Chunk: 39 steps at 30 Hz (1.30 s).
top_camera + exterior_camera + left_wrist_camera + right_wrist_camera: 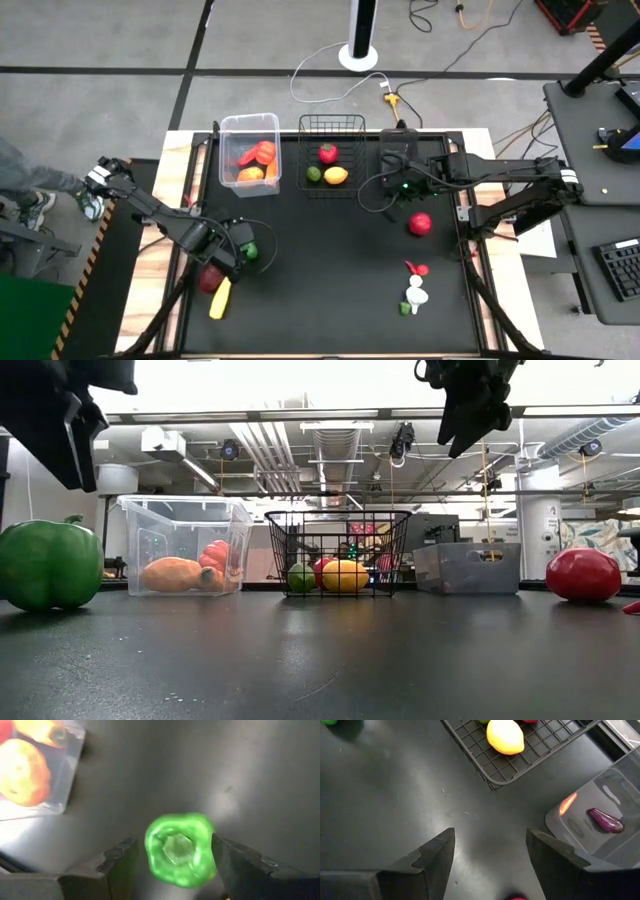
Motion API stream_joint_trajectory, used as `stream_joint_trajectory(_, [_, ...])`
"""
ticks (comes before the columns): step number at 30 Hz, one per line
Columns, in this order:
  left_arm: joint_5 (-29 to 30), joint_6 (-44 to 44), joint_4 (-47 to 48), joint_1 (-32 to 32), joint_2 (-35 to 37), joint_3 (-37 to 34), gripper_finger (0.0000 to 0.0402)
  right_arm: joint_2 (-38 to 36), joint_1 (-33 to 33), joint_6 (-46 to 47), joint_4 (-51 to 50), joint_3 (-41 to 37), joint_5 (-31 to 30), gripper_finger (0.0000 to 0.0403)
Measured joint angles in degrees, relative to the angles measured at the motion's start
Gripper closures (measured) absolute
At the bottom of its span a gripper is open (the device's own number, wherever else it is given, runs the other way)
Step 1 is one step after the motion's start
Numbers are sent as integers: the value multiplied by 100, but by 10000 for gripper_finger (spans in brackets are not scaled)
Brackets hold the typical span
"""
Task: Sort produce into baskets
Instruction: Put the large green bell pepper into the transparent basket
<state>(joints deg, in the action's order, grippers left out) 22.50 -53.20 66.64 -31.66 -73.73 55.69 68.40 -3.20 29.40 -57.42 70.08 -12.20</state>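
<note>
Here the left gripper (172, 857) straddles the glossy green toy bell pepper (180, 849), jaws narrow but not yet touching, lined up to clamp it; the right gripper (490, 852) waits, jaws apart and empty.

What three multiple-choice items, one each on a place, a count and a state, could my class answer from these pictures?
1. Where is the green pepper?
A. in the clear tub
B. between the left gripper's fingers, on the table
C. in the wire basket

2. How many pieces lie in the wire basket?
A. one
B. three
C. five

3. How is the right gripper?
A. open and empty
B. shut on a lemon
C. shut on a red fruit

Answers: 1 B, the left wrist view shows the pepper between the left gripper fingers. 2 B, the high view shows a red, a green and a yellow piece. 3 A, its wrist view shows only bare table between spread fingers.
</note>
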Motion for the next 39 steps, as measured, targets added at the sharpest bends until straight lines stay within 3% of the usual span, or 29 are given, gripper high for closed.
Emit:
stream_joint_trajectory(13, [9, -77, -225, 9, 0, -729, 111, 2, 0, -52, 76, -2, 6, 168])
stream_joint_trajectory(20, [95, 3, -744, 9, 28, -1010, 124, 2, -2, -79, 83, -2, 6, 168])
stream_joint_trajectory(25, [101, 19, -873, 7, 22, -1064, 178, 2, -2, -87, 92, -2, 6, 168])
stream_joint_trajectory(37, [103, 23, -903, 11, 4, -1083, 379, 2, -2, -89, 113, -2, 2, 168])
stream_joint_trajectory(39, [101, 23, -920, 8, 18, -1083, 390, 2, -2, -89, 113, -4, 2, 168])
